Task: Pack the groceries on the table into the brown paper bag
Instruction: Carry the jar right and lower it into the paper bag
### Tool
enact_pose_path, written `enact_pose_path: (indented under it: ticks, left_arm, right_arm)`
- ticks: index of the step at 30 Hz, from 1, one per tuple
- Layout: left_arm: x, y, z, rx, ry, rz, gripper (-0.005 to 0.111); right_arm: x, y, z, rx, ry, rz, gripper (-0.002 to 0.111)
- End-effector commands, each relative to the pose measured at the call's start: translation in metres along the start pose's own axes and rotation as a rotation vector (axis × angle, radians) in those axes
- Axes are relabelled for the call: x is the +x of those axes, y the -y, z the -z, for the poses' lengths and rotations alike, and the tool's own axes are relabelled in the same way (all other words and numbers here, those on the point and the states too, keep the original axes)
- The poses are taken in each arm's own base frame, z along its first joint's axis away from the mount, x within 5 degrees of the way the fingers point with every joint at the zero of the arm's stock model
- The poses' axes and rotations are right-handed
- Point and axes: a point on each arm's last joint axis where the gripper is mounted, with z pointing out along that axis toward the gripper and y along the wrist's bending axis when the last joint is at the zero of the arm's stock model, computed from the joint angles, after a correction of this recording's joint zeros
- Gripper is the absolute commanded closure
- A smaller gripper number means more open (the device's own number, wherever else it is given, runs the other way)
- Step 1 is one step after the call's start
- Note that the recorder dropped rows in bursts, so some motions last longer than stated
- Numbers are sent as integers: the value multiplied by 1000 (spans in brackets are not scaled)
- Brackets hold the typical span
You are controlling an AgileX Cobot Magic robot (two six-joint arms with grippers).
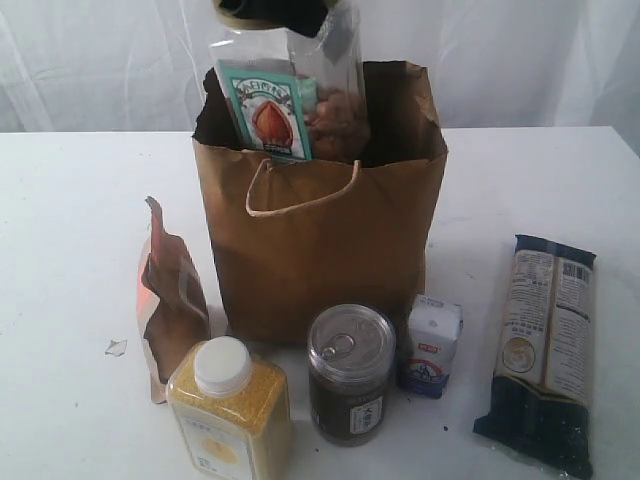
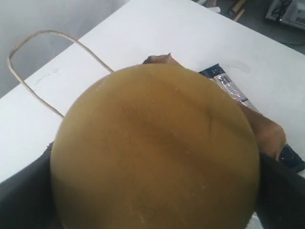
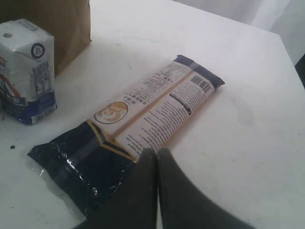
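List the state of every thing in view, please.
brown paper bag: upright, mouth open
gold-lidded jar: upright, lidded, lower part inside bag
left pincer: around jar lid, grip unclear
right pincer: shut, empty
pouch: standing
bottle: upright, capped
can: upright, unopened
carton: upright, closed
noodle packet: lying flat

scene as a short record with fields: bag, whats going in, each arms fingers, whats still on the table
bag: tall brown kraft paper bag, upright on white table
going in: gold-lidded clear jar, lower part inside bag, top above rim
left fingers: either side of jar lid, apparently holding it
right fingers: shut, empty, at dark end of long dark noodle packet
still out: brown pouch with orange top, white-capped yellow-grain bottle, pull-tab can, small white-blue carton, noodle packet
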Motion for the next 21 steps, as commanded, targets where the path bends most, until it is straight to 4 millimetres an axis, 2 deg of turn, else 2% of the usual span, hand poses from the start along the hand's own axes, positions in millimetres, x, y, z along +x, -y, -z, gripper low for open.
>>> enact_pose_path:
  ticks: [1,21]
  left_arm:
    - [-3,1,-3,10,13,17,107]
    - [19,-19,-53,-18,-160,67,107]
  right_arm:
    - [1,0,0,0,6,6,108]
    - [1,0,0,0,6,6,108]
